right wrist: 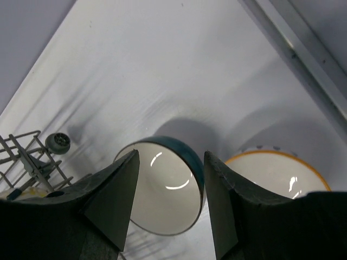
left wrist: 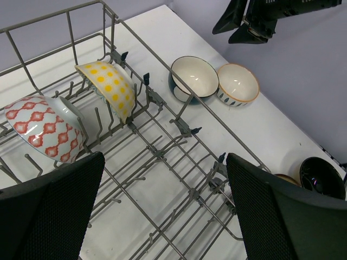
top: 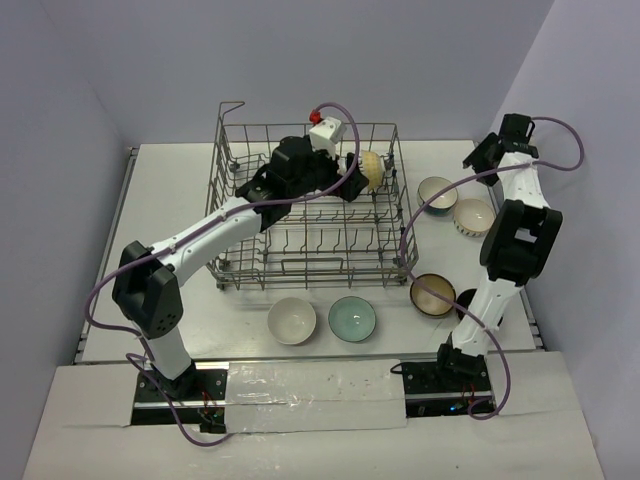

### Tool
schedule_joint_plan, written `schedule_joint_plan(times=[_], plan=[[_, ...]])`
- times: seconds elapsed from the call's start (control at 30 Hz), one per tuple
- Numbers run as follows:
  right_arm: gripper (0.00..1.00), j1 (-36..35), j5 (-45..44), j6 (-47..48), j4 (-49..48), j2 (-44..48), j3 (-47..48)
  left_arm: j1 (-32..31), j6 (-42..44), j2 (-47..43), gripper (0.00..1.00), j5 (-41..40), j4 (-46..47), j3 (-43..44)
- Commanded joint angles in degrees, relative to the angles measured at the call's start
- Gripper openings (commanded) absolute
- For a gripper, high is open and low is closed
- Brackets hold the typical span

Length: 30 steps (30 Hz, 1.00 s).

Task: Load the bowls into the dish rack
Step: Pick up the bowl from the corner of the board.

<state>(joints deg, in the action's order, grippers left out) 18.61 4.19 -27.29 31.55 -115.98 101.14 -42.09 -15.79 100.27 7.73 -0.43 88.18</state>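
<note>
The grey wire dish rack point(top: 232, 190) stands mid-table. A red-patterned bowl point(left wrist: 46, 130) and a yellow-dotted bowl point(left wrist: 111, 86) lean on its tines. My left gripper point(left wrist: 165, 216) hangs open over the rack floor point(left wrist: 162, 179), beside the yellow-dotted bowl point(top: 372, 170), holding nothing. My right gripper point(top: 475, 160) hovers open above a blue bowl point(right wrist: 168, 189), its fingers point(right wrist: 116, 200) framing the bowl without touching. An orange-rimmed bowl point(right wrist: 282, 173) sits right beside the blue bowl point(top: 437, 192).
White bowl point(top: 292, 320) and pale green bowl point(top: 352, 320) sit in front of the rack. A tan bowl point(top: 433, 294) and a black bowl point(left wrist: 322, 176) lie by the right arm's base. Walls close in on the left and right.
</note>
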Motion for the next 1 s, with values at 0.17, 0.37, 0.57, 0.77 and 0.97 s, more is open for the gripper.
schedule_joint_plan(times=[0.17, 0.37, 0.57, 0.77, 0.97], plan=[[0.58, -0.2, 1.3, 8.1, 4.8, -7.2, 10.9, 0.1, 0.8, 1.4, 0.99, 0.5, -0.5, 3.4], [0.59, -0.2, 5.1, 12.0, 4.2, -9.6, 11.4, 0.9, 0.8, 3.3, 0.99, 1.9, -0.7, 4.8], [0.59, -0.2, 7.7, 13.5, 2.8, -9.6, 9.3, 1.5, 0.3, 4.5, 0.99, 3.4, -0.2, 5.3], [0.56, -0.2, 9.3, 14.8, 2.8, -9.5, 7.9, 1.7, 0.1, 4.8, 0.99, 4.0, -0.1, 4.9], [0.46, -0.6, 10.9, 15.4, 2.2, -8.8, 5.5, 1.8, -0.4, 5.1, 0.99, 4.4, -0.1, 4.7]])
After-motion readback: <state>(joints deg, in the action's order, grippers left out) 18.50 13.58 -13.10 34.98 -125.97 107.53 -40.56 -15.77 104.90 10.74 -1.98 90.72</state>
